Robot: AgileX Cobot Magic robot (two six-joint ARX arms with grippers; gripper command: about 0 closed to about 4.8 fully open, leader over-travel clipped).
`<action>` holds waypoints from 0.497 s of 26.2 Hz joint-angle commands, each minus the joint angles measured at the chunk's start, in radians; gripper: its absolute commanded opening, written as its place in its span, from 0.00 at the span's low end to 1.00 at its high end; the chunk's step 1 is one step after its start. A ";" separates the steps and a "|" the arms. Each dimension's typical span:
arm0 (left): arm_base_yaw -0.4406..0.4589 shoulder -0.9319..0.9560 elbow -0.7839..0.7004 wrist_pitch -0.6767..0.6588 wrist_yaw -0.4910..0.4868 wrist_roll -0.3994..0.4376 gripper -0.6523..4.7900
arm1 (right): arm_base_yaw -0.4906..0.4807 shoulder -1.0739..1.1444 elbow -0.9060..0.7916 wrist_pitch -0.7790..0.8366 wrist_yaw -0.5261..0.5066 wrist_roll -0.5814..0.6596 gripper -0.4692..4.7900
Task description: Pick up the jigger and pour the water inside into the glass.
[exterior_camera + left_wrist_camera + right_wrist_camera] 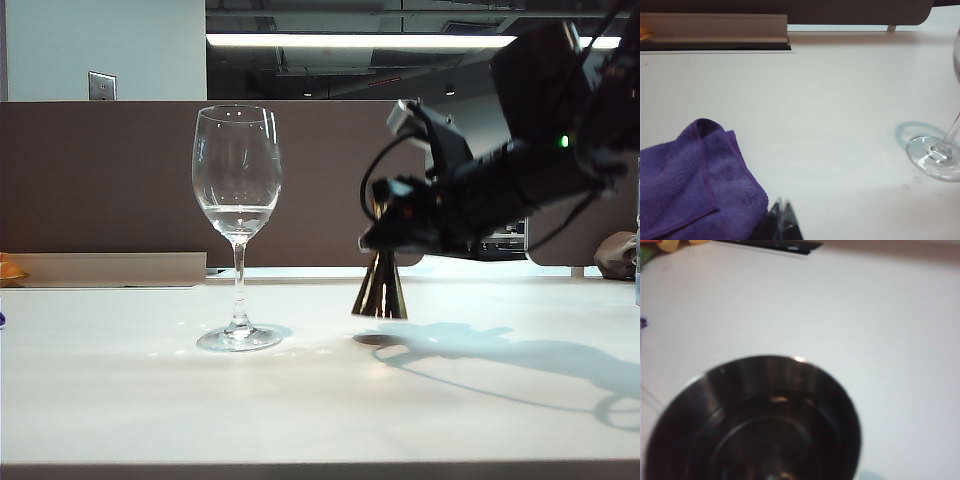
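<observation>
The gold jigger (381, 288) is to the right of the glass (237, 180), with its dark lower cone a little above the table and its shadow below. My right gripper (388, 232) reaches in from the right and is shut on the jigger's waist. The right wrist view looks down into the jigger's dark cup (755, 425), which hides the fingers. I cannot make out water there. The glass stands upright with a shallow layer of water (238, 214) in its bowl. My left gripper (782, 216) is shut and empty. It hovers above the table beside a cloth, with the glass's foot (935, 157) well off to one side.
A purple cloth (690, 180) lies crumpled right by the left gripper. A tan rail (110, 268) and a brown partition run along the table's back edge. An orange-yellow object (8, 268) sits at the far left.
</observation>
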 commanded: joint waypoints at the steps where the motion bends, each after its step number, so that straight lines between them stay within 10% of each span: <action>1: 0.002 0.001 -0.003 0.005 0.004 0.008 0.11 | 0.001 -0.057 0.021 -0.050 -0.002 -0.018 0.08; 13: 0.002 0.001 -0.003 0.005 0.004 0.008 0.11 | 0.001 -0.232 0.187 -0.397 0.000 -0.056 0.08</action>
